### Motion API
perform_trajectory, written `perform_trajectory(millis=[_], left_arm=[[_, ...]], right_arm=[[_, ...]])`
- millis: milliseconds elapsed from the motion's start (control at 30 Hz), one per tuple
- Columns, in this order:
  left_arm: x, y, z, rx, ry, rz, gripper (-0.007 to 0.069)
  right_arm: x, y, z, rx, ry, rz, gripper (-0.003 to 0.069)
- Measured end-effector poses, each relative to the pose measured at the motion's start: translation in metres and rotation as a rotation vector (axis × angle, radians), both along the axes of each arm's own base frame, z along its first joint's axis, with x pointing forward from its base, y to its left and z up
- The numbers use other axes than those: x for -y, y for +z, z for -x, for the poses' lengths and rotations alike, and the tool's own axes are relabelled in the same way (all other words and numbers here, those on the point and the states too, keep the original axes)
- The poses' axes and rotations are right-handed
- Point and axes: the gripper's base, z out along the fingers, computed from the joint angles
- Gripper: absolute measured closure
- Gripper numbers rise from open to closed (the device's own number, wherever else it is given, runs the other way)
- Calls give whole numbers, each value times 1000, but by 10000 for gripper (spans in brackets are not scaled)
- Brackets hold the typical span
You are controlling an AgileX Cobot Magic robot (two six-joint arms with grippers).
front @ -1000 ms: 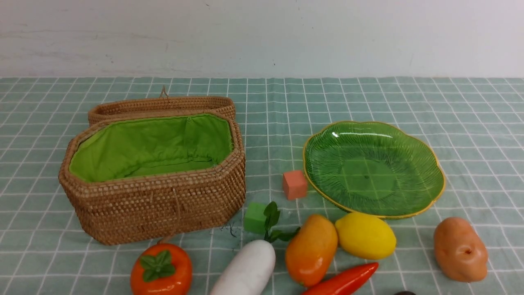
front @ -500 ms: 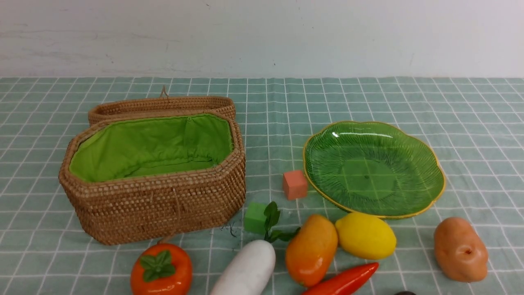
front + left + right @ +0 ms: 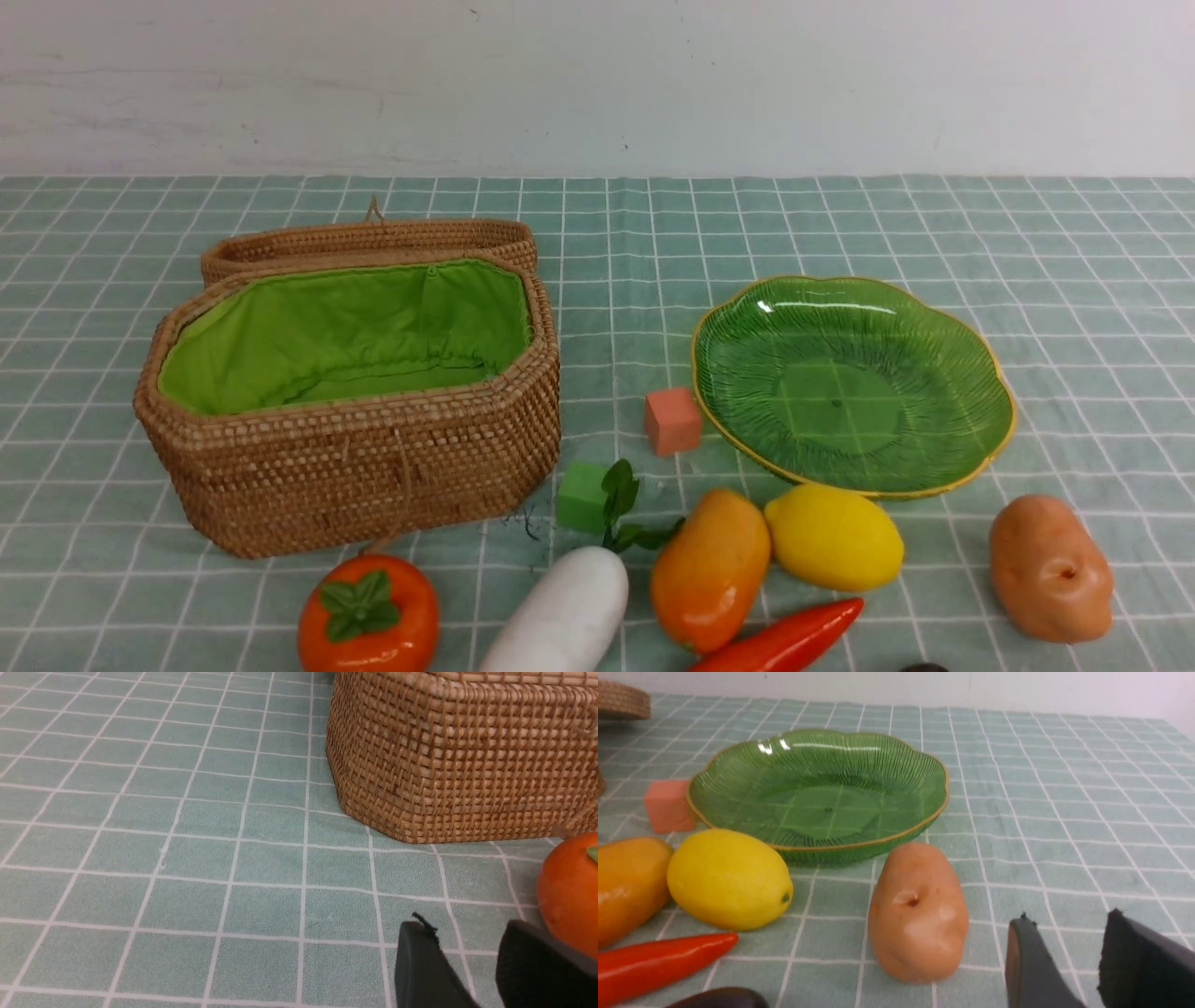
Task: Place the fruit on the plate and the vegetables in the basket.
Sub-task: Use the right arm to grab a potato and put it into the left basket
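Just starting, nothing yet in the plate or basket, fruit and vegetables all on the counter close by; left end effector by the persimmon, right end effector by the potato, both a little apart and holding nothing; next, slide over, pinch, lift.

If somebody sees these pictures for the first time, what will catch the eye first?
Probably the big wicker basket on the left, standing open and showing its bright green lining, and the green glass plate on the right with nothing on it. Next, the glossy toys lying in front of both: persimmon, white radish, mango, lemon, red chili, potato.
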Motion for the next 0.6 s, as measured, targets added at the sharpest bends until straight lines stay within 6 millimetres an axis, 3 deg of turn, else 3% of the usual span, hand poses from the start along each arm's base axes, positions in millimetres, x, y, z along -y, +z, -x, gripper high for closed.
perform_trajectory(millis=[400,600], left_arm=[[0,0,0,0,0,0,386],[0,0,0,0,0,0,386]], right_arm=[[-2,18,-1,198,17,-31,418],[-2,39,3,425,34,-158,418]])
